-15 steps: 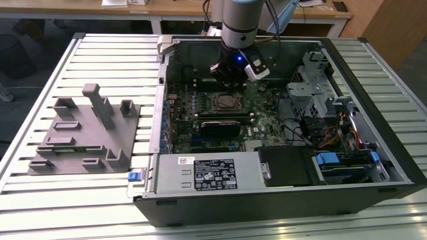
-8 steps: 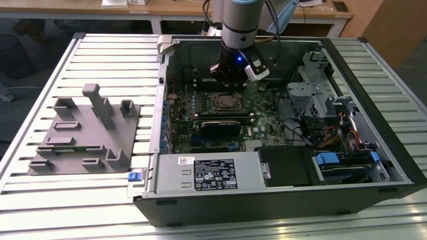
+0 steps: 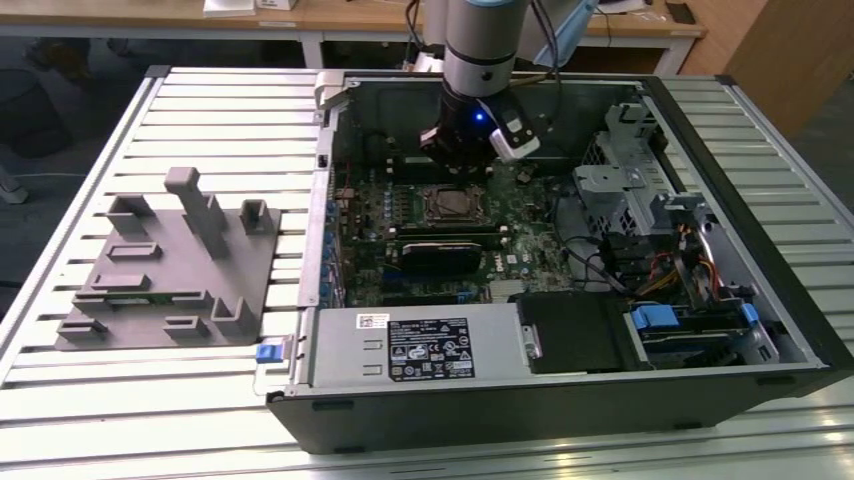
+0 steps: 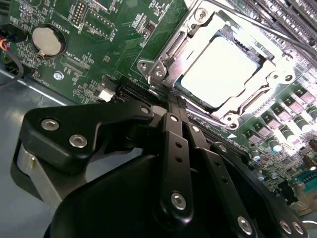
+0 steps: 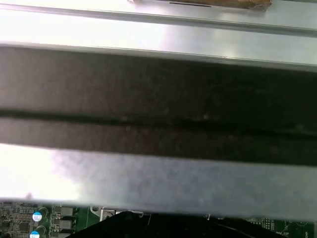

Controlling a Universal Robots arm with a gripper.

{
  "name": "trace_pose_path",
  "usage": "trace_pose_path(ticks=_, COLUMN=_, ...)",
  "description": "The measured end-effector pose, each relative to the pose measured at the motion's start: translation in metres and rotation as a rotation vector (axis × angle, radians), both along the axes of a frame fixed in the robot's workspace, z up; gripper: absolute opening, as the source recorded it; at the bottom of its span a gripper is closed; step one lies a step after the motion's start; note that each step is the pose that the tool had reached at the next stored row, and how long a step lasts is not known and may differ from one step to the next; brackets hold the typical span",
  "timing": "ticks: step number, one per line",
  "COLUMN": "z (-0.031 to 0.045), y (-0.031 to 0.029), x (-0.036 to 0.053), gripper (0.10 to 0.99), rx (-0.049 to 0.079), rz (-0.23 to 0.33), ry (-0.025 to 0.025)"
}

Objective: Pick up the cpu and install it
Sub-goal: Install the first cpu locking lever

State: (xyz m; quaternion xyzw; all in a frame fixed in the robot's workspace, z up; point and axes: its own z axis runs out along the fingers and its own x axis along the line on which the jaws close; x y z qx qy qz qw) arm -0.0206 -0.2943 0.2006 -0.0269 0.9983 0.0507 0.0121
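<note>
Your gripper hangs clenched and empty beside the socket mid-motherboard; the cpu already sits inside, so seating looks done.

The exterior view is evenly lit from above, with soft shadows inside the open computer case and a small blue light glowing on the arm's wrist in the upper centre. In the second wrist view, strong glare washes out the cpu in the upper right, while the gripper is rendered dark in the lower half. In the first wrist view, a blurred dark band is crossed by overexposed pale metal.
</note>
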Motion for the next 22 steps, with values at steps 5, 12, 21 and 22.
trace_pose_path(ticks=5, z=-0.0025, y=0.0005, x=0.0002, gripper=0.106, rx=-0.008, rz=0.0, ry=0.0006)
trace_pose_path(ticks=12, z=-0.0007, y=0.0016, x=0.0004, gripper=0.106, rx=-0.008, rz=0.0, ry=0.0)
trace_pose_path(ticks=21, z=0.0006, y=0.0016, x=0.0003, gripper=0.106, rx=-0.036, rz=0.0, ry=0.0)
trace_pose_path(ticks=22, z=0.0, y=0.0017, x=0.0003, gripper=0.106, rx=-0.038, rz=0.0, ry=0.0)
